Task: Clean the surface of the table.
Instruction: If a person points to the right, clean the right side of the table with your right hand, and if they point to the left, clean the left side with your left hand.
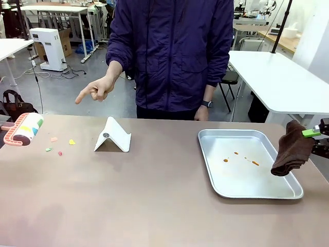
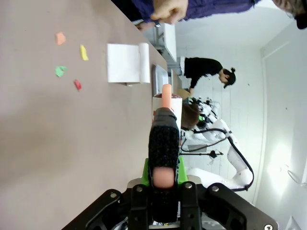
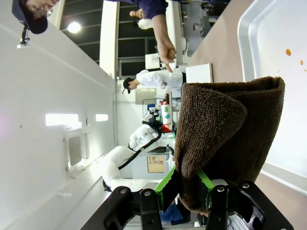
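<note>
- Desk [image 1: 154, 206]: brownish-tan top lying below and between both sets of fingers.
- Metal tray [image 1: 241, 180]: on the desk, just inward of the right fingers [image 1: 310, 133].
- Brown cloth [image 1: 292, 149]: hanging, pinched in the right fingers.
- Lint roller [image 1: 24, 128]: handle clamped by the left fingers [image 2: 148, 175].
- Coloured scraps [image 1: 72, 142]: on the desk, near the roller.

The left gripper [image 2: 163, 179] is clamped hard on the black-sleeved handle of a lint roller [image 1: 25, 128]. Its green-padded fingers [image 2: 145, 172] pinch it from both sides, and the wrist is rolled so the surface [image 1: 154, 195] runs up the picture's left side. The right gripper [image 3: 184, 187] is closed on a folded brown cloth [image 3: 225, 134] that hangs from its fingers [image 3: 165, 187]. In the front view this gripper reaches in from the right edge, one green pad towards the camera.
</note>
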Robot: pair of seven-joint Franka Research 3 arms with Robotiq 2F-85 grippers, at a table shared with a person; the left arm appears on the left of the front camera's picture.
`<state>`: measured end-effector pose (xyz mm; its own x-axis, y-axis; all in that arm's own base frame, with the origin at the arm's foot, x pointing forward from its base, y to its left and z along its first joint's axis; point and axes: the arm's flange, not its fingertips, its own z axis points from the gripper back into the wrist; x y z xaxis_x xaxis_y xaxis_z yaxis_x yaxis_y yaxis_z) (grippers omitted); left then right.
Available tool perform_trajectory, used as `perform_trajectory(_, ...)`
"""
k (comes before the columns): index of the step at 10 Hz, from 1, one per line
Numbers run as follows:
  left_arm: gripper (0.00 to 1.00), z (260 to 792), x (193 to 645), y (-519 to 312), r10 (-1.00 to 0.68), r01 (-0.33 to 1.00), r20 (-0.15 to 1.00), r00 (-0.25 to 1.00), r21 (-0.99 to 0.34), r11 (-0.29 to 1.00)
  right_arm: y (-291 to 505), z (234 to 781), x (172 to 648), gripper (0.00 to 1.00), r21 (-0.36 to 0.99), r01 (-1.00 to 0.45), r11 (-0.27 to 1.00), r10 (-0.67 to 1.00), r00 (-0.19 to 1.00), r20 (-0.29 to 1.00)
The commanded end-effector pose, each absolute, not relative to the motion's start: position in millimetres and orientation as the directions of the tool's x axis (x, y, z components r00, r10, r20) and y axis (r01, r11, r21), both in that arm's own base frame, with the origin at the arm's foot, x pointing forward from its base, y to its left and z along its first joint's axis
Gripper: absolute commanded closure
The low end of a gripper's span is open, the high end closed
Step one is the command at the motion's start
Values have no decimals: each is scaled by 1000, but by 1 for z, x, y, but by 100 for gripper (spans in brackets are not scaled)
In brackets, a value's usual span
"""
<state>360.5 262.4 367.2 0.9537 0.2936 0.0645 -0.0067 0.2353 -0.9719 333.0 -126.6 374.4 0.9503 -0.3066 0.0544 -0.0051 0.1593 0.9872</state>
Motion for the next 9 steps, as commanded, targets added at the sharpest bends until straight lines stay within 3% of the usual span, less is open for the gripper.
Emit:
perform_trajectory(1, 78, 370, 356, 268, 362, -8, 105, 926, -954, 299, -127, 382, 333, 97, 986, 16, 163, -320, 947, 37)
perform_trajectory(4, 78, 360, 362, 277, 475, -103, 62, 878, -944, 313, -127, 382, 333, 97, 986, 16, 163, -320, 947, 37)
perform_trajectory(9, 78, 345, 379, 269, 599, -215, 94, 795, -881, 422, -127, 382, 333, 97, 986, 16, 163, -320, 947, 37)
